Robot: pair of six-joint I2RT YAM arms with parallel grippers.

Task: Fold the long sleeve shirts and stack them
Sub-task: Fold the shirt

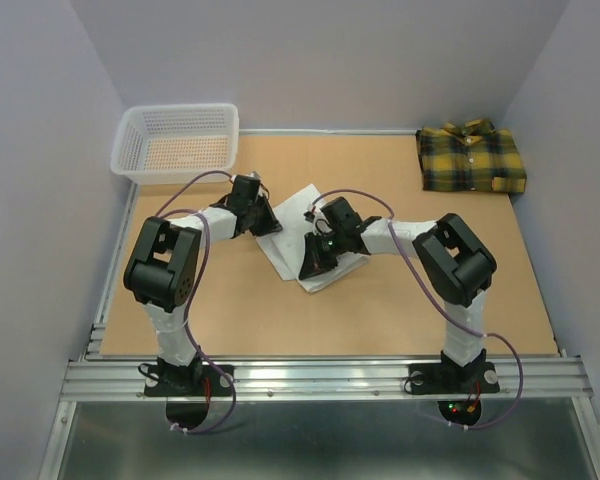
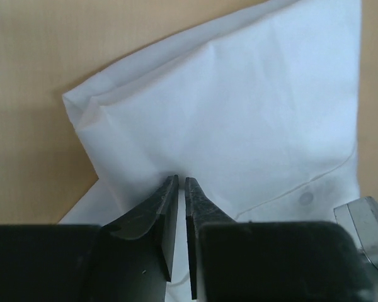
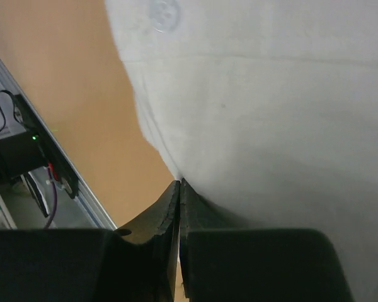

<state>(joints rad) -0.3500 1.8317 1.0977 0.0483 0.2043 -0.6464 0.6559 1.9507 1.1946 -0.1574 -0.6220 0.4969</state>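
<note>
Because folding needs two held edges, left gripper (image 2: pixel 181 182) and right gripper (image 3: pixel 179 184) are both at the white shirt (image 2: pixel 239 126), jaws almost shut.

Near-edge table (image 1: pixel 280 325) bare and passable – left arm (image 1: pixel 165 265) and right arm (image 1: pixel 455 260) crowd centre over white shirt (image 1: pixel 298 205), basket (image 1: pixel 180 140) blocks back-left corner, plaid shirt (image 1: pixel 470 160) back-right

Top view: left arm (image 1: pixel 212 218) and right arm (image 1: pixel 385 235) cover the middle of the white shirt (image 1: pixel 298 205) at the table's (image 1: pixel 480 285) centre.

Left wrist view: shirt cut off at top and bottom edges. Left gripper (image 2: pixel 181 180) shows a slim gap; cloth inside it not discernible.

Right wrist view: shirt cut off top and right, button (image 3: pixel 162 12) blurred. Right gripper (image 3: pixel 179 183) tips meet at the shirt's edge; any pinch hidden.
</note>
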